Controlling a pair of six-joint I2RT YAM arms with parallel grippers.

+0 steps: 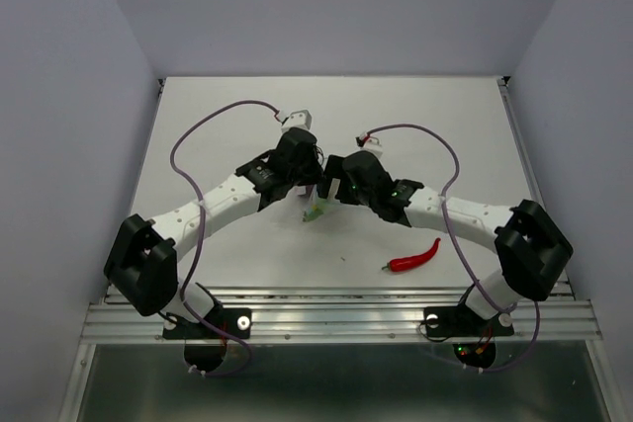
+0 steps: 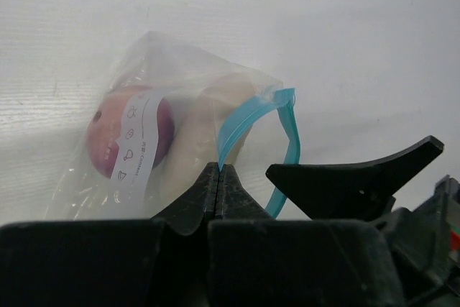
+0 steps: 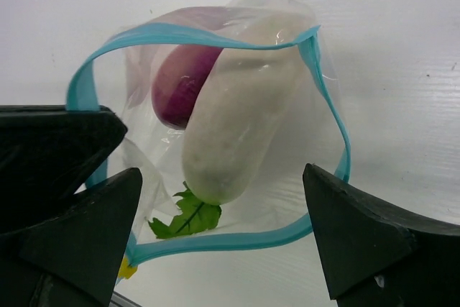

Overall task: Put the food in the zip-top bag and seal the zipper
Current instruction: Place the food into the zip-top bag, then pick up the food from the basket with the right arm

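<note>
The clear zip-top bag (image 3: 144, 170) hangs open-mouthed between my two grippers, seen small in the top view (image 1: 315, 211). Inside it lie the white radish (image 3: 237, 120) with green leaves (image 3: 188, 217) and the purple-red onion (image 3: 183, 80). Both also show through the plastic in the left wrist view: onion (image 2: 129, 138), radish (image 2: 205, 124). My left gripper (image 2: 219, 169) is shut on the blue zipper (image 2: 237, 124) at one side of the mouth. My right gripper (image 3: 223, 228) stands open in front of the mouth, touching nothing. The red chili (image 1: 413, 258) lies on the table near the right arm.
The white table (image 1: 247, 106) is walled at the back and on both sides. A metal rail (image 1: 336, 321) runs along its near edge by the arm bases. A right-gripper finger (image 2: 352, 181) shows beside the bag in the left wrist view.
</note>
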